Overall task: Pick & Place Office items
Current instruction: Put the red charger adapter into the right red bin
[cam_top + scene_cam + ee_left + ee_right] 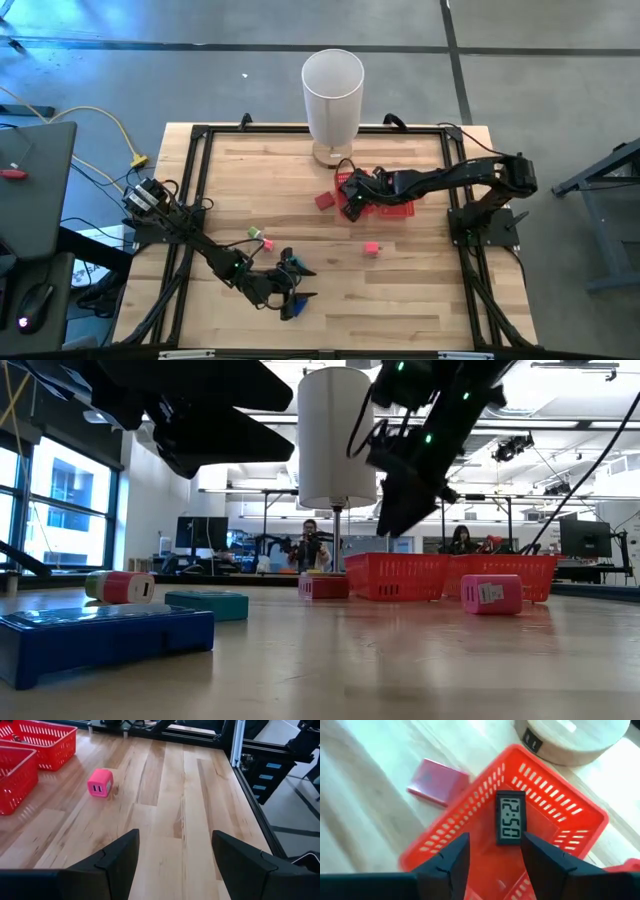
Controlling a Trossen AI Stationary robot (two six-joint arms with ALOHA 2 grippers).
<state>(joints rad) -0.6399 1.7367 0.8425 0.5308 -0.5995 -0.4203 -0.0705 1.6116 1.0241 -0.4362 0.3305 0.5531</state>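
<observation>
While the red mesh tray (560,820) already holds a small black digital clock (510,823) under the spread, empty right gripper (492,851), the placing step looks complete, so the next move calls for fetching the pink cube (100,783) ahead of the spread, empty left gripper (175,852).

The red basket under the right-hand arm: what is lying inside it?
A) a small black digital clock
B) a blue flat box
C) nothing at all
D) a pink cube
A: the right wrist view shows a small black digital clock with lit digits lying on the floor of the red basket, just ahead of the right gripper, whose fingers stand apart.
</observation>
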